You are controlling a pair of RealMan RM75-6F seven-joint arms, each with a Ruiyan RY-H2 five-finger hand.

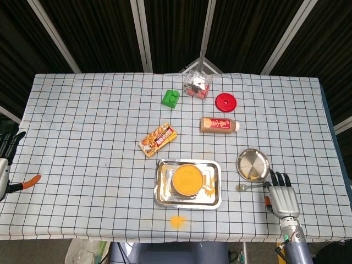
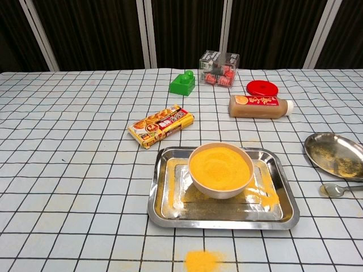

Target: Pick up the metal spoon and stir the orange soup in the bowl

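Note:
The metal spoon [image 1: 250,187] [image 2: 339,189] lies flat on the checked cloth, just in front of a small steel dish. A white bowl [image 1: 188,180] [image 2: 220,169] full of orange soup stands in a steel tray [image 1: 163,195] [image 2: 164,212]. My right hand [image 1: 282,196] hovers at the spoon's handle end, fingers spread, holding nothing; the chest view does not show it. My left hand [image 1: 5,157] sits at the far left table edge, only partly in frame, its fingers spread.
A small steel dish [image 1: 253,164] [image 2: 336,154] sits behind the spoon. Farther back are a brown bottle [image 1: 219,125], a red lid [image 1: 225,102], a clear box [image 1: 197,86], a green block [image 1: 171,98] and a snack pack [image 1: 157,139]. Orange powder [image 1: 176,221] lies spilled before the tray.

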